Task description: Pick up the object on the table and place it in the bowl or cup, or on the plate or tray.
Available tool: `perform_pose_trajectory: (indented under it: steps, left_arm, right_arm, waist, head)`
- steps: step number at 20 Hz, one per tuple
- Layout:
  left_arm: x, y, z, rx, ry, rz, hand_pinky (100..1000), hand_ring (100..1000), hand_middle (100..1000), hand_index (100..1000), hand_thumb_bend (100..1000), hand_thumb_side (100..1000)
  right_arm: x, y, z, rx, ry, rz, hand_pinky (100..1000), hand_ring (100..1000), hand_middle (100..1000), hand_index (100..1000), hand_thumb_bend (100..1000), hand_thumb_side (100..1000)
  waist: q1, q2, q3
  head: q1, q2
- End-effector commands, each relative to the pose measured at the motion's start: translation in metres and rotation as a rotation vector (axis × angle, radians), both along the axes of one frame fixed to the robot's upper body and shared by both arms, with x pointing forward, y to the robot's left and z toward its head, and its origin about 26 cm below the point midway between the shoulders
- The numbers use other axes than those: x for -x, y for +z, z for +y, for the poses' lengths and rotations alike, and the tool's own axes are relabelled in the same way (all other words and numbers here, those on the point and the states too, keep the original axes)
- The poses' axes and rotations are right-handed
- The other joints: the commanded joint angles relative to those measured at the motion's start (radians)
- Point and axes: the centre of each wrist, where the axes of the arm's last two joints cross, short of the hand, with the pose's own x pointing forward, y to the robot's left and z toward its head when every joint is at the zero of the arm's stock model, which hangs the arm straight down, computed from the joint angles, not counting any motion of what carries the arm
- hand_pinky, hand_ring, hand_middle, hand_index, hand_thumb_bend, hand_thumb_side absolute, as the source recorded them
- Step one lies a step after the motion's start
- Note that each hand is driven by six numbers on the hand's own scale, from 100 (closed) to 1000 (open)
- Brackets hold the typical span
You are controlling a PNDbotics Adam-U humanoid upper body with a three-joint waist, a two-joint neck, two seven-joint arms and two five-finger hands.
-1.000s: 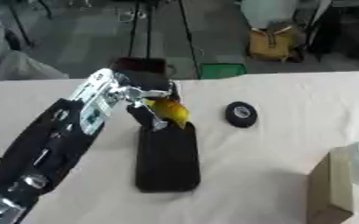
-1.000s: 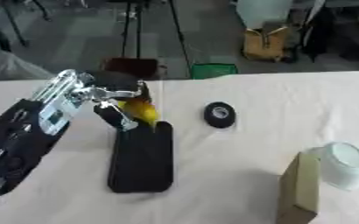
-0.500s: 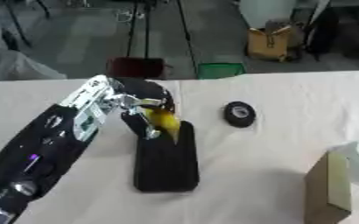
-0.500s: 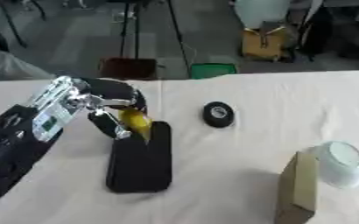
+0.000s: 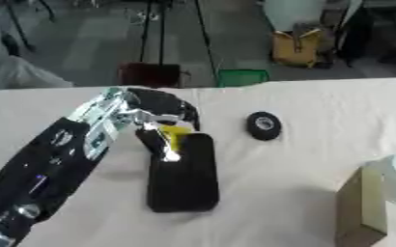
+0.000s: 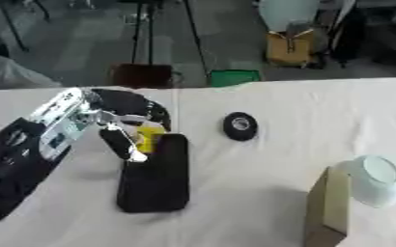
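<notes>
The left robot hand (image 5: pixel 163 120) has its fingers opening round a small yellow object (image 5: pixel 175 134) at the far end of the black tray (image 5: pixel 183 178) on the desk (image 5: pixel 303 159); it looks light, rigid and perhaps smooth, best pinched across its sides.

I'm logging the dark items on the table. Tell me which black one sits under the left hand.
The black tray, long and flat, under the left hand whose fingers are opening around a yellow object. The black roll is small, round and lies apart to the right.
</notes>
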Motion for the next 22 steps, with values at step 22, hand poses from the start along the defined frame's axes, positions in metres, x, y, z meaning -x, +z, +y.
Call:
perform_pose_trajectory:
  steps: [22]
  left_arm:
    - [0.091,0.058,0.087,0.929,0.027,-0.354,693,769,807,867,324,967]
  right_arm:
    - [0.006,0.011,-0.011,0.016,-0.045,-0.046,581,562,775,858,605,501]
  waist:
    - [-0.022,-0.024,0.102]
  head:
    - [-0.048,0.014]
